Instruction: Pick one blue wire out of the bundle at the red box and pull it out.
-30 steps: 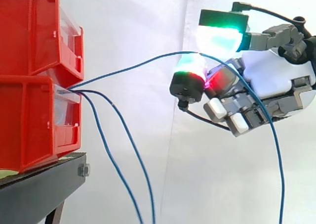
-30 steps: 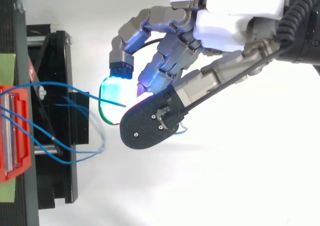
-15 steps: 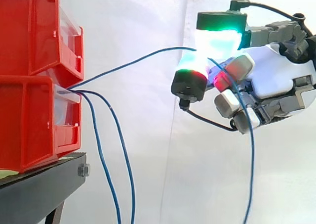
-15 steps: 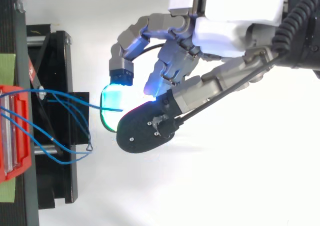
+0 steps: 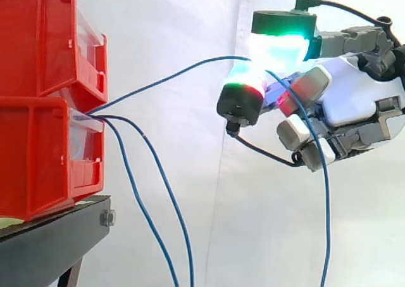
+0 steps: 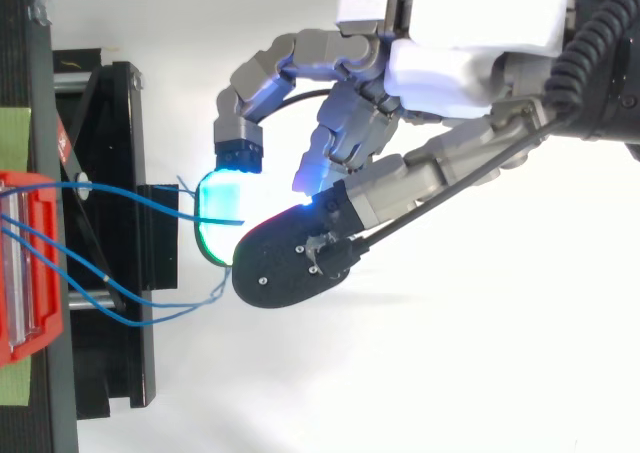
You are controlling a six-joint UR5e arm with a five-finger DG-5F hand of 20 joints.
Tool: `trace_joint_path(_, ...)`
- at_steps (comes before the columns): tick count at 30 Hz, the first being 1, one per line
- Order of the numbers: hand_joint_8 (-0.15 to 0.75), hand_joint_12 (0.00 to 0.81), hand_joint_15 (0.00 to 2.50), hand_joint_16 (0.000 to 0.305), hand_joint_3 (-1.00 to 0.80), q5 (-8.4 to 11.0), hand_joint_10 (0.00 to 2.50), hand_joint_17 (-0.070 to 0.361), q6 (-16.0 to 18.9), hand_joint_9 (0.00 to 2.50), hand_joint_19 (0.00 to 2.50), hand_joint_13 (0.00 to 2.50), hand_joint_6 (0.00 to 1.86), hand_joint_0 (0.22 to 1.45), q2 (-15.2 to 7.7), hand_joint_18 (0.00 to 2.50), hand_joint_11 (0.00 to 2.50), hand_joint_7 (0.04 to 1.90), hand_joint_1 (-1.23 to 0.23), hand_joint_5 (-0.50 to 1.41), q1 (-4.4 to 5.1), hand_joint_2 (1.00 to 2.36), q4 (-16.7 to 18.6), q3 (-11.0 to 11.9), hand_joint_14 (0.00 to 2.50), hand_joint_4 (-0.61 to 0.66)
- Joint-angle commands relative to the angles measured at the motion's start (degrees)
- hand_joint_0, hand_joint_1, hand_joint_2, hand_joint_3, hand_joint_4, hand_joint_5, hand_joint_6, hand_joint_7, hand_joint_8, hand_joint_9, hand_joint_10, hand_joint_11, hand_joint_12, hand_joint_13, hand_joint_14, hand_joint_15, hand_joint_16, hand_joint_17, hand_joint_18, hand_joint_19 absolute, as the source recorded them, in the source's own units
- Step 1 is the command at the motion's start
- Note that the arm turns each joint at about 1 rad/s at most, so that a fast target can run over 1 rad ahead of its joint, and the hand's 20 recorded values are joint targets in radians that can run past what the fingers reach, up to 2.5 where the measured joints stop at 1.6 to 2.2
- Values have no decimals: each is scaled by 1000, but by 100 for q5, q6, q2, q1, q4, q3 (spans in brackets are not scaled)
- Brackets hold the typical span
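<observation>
Two red bins [image 5: 38, 160] are stacked at the left on a black stand [image 5: 50, 242]. Three blue wires come out of the lower bin's front. One blue wire [image 5: 164, 79] rises to the right into my hand [image 5: 354, 103]. It is pinched there between two glowing fingertips [image 5: 243, 87], and its tail hangs straight down below the hand. My hand sits well right of the bins, with its other fingers curled. From above, the hand [image 6: 470, 63] reaches left toward the bin [image 6: 25, 263], and the held wire [image 6: 130, 188] runs level from the bin to the pads.
Two loose blue wires [image 5: 136, 198] droop from the same bin front down past the bottom edge. A white curtain hangs behind. The black stand [image 6: 110, 123] juts right under the bins, with open space between it and my hand.
My hand has stayed about where it was with the wire still pinched. The wire's hanging tail has shifted left. The two loose wires have swung left and back.
</observation>
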Motion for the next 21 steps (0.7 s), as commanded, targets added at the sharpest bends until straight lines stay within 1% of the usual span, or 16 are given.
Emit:
trace_joint_path(1, 472, 483, 490, 59, -113, 0, 154, 134, -4, 1176, 480, 1070, 928, 589, 2, 1087, 1128, 999, -765, -131, -2, 1008, 0, 9, 12, 171)
trace_joint_path(2, 466, 476, 495, 58, -179, 0, 123, 131, -4, 1176, 490, 1058, 922, 576, 2, 1071, 1150, 987, -756, -132, -2, 1010, 0, 9, 11, 197)
trace_joint_path(4, 453, 466, 501, 56, -229, 0, 47, 126, -4, 1180, 504, 1043, 918, 569, 2, 1041, 1190, 956, -741, -133, -2, 1012, 0, 0, 11, 206)
trace_joint_path(5, 446, 462, 502, 55, -261, 0, 10, 123, -4, 1179, 514, 1033, 911, 563, 2, 1025, 1224, 979, -736, -133, -2, 1011, 0, 0, 12, 209)
trace_joint_path(8, 410, 436, 520, 49, -312, 0, 2, 111, -4, 1154, 550, 1006, 903, 551, 2, 966, 1239, 1011, -721, -138, -2, 1011, 0, 0, 13, 203)
trace_joint_path(21, 416, 435, 516, 49, -350, 0, 3, 110, -4, 1171, 548, 1024, 888, 551, 2, 980, 1231, 1056, -715, -130, -2, 1010, 0, 0, 13, 222)
